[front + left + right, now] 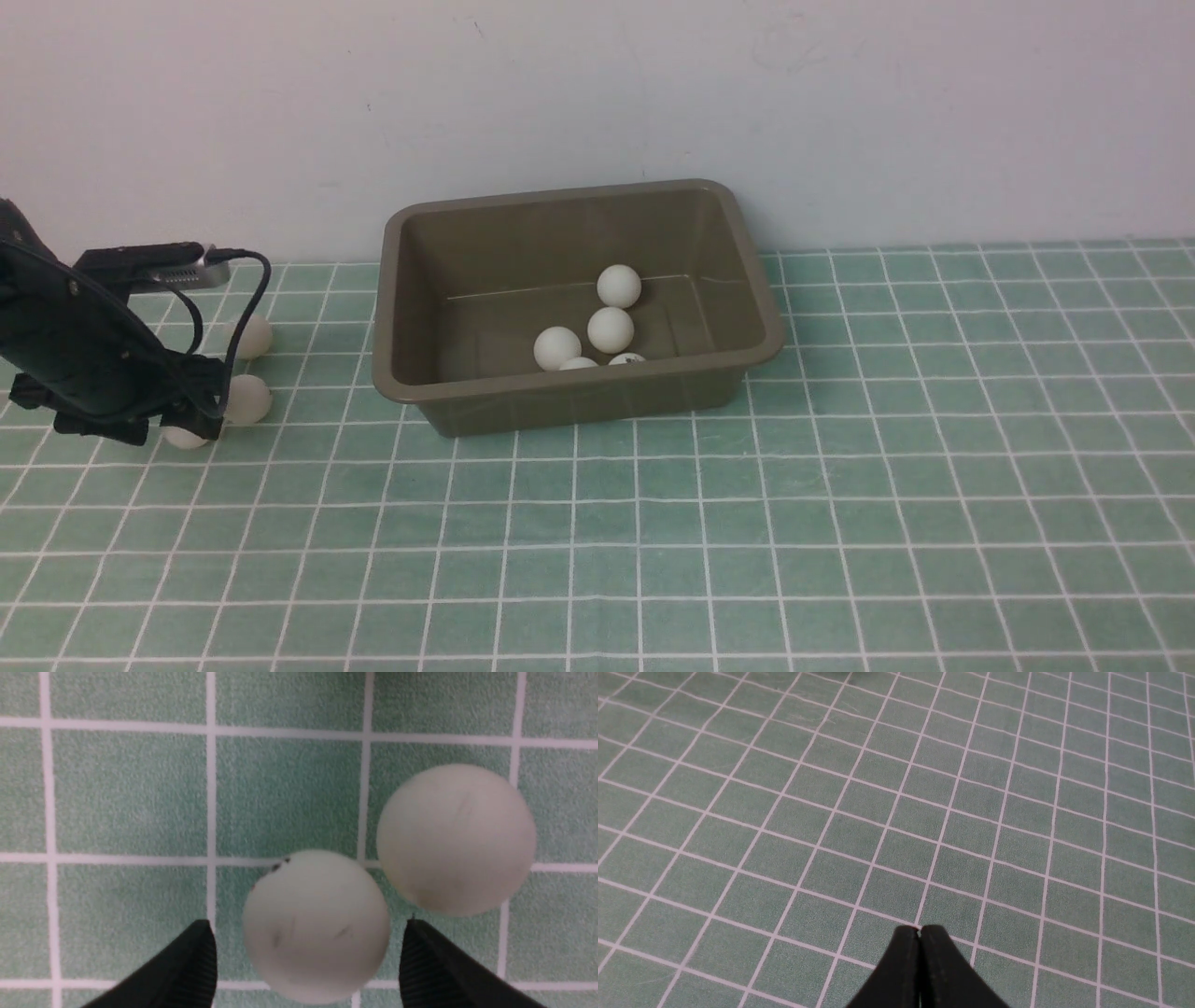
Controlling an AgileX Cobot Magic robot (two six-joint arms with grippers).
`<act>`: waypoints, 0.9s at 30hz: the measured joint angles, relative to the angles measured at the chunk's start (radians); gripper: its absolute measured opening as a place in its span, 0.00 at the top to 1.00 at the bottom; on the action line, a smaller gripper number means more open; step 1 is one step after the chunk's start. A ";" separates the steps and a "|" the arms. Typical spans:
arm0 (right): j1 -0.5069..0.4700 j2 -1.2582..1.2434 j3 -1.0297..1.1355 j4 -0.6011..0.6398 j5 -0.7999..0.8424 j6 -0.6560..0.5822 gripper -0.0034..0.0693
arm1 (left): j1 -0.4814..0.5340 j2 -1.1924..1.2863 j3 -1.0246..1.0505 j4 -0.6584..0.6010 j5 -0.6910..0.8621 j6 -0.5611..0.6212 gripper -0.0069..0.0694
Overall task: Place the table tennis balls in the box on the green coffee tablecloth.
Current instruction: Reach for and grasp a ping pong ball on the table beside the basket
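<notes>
ok, far left: my left hand is spread wide around one ball, not gripping, two more beside it on the green coffee tablecloth. centre: box holds five table tennis balls. right hand pinched closed, empty. three to go.

Open tablecloth stretches near and right of the box, whose far rim crowds the wall. On the left, three balls cluster. One sits between the left gripper's spread fingers with slim gaps either side, and a neighbour sits just beside one fingertip.
</notes>
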 joint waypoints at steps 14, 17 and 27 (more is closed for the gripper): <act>0.000 0.000 0.000 -0.001 0.000 0.000 0.97 | 0.000 0.027 0.000 -0.026 -0.031 0.006 0.37; 0.000 0.000 0.000 -0.001 0.000 0.000 0.97 | 0.001 0.027 0.000 -0.026 -0.031 0.006 0.44; 0.000 0.000 0.000 0.001 0.000 0.000 0.97 | 0.014 -0.019 -0.026 -0.016 0.135 -0.014 0.45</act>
